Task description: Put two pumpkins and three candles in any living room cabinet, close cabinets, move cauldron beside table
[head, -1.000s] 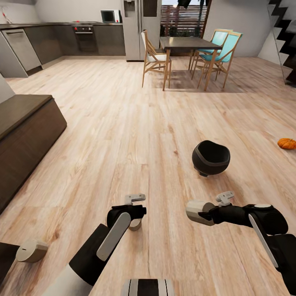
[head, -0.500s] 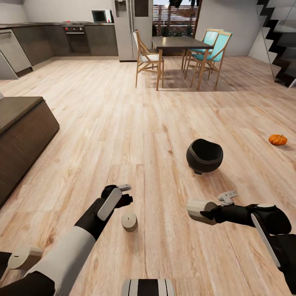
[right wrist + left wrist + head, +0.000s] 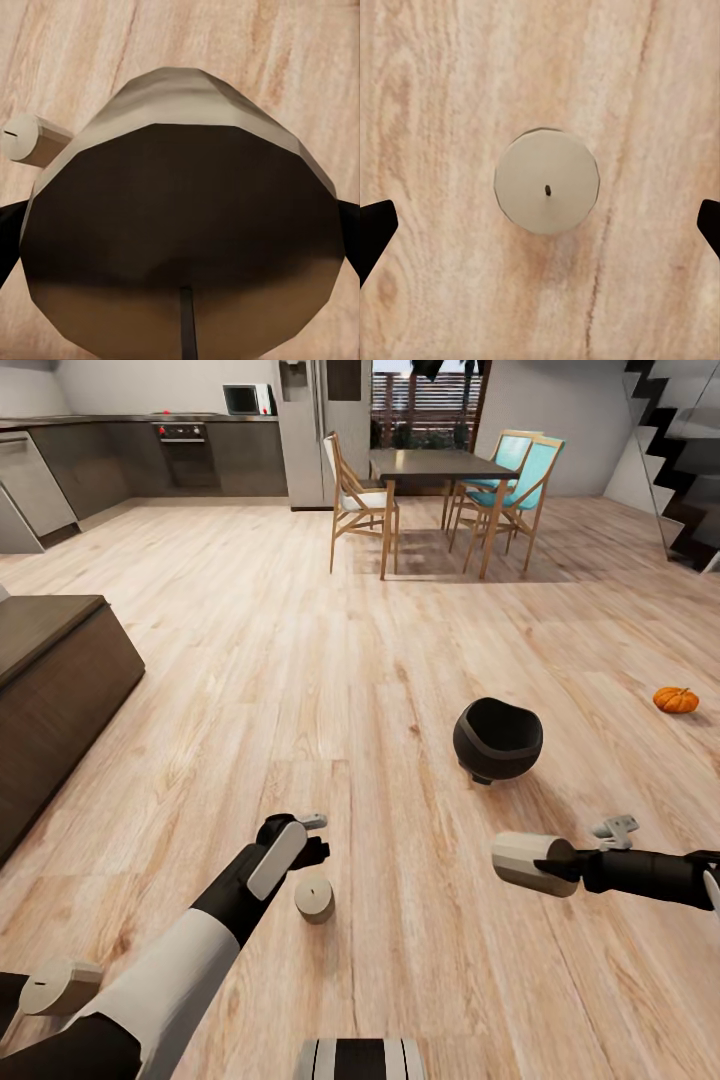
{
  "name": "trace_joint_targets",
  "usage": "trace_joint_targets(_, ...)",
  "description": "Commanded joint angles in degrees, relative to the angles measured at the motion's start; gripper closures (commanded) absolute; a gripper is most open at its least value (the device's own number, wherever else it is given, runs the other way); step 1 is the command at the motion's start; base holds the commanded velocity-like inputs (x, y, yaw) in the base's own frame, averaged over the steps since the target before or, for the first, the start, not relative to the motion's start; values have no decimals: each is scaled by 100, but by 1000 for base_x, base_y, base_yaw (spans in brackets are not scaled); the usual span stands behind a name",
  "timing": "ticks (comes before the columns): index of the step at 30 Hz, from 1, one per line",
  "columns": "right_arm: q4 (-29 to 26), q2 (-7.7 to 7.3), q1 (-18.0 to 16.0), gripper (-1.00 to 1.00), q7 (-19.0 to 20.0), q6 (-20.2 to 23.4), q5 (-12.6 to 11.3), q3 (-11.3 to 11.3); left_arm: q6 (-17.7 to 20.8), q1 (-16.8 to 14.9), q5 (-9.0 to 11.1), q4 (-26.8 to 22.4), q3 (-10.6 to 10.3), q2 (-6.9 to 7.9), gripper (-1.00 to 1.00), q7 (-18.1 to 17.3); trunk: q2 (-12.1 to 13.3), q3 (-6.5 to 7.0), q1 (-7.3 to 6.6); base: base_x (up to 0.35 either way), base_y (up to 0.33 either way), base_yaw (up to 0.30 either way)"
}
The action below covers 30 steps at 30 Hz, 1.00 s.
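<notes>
**Right arm swings outward with its candle; left arm holds above the floor candle**

Since half a second ago the right gripper [image 3: 570, 863] has shifted toward the robot's right, carrying its held candle [image 3: 522, 862] along, while the head camera has stayed put. Its jaws are clamped on that candle, whose wick end looms close in the right wrist view [image 3: 180, 225].

Nearest the robot, a third candle [image 3: 60, 985] stands upright by the left elbow. Just ahead, a standing candle [image 3: 315, 900] sits upright on the plank floor [image 3: 330, 690], just beside the left gripper [image 3: 540, 229]. In the left wrist view that candle [image 3: 547, 190] lies centred between the two widely spread fingertips [image 3: 375, 229], untouched, with bare floor all round it.

Farther out, the cauldron [image 3: 497, 738] rests tilted on the floor, well apart from both grippers. A pumpkin [image 3: 676, 700] sits beyond it to the right. At the left edge stands the dark-brown cabinet [image 3: 55, 700]. Far off are a dining table [image 3: 440, 465] with chairs [image 3: 355, 500] and the kitchen units [image 3: 130, 455].
</notes>
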Motion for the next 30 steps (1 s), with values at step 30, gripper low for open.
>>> trace_joint_targets(30,0,165,1,100,85,3,-2,238,-778,-1254,10,2109,-4,-47,-100,-1027,-36,-598,70,0,0,0)
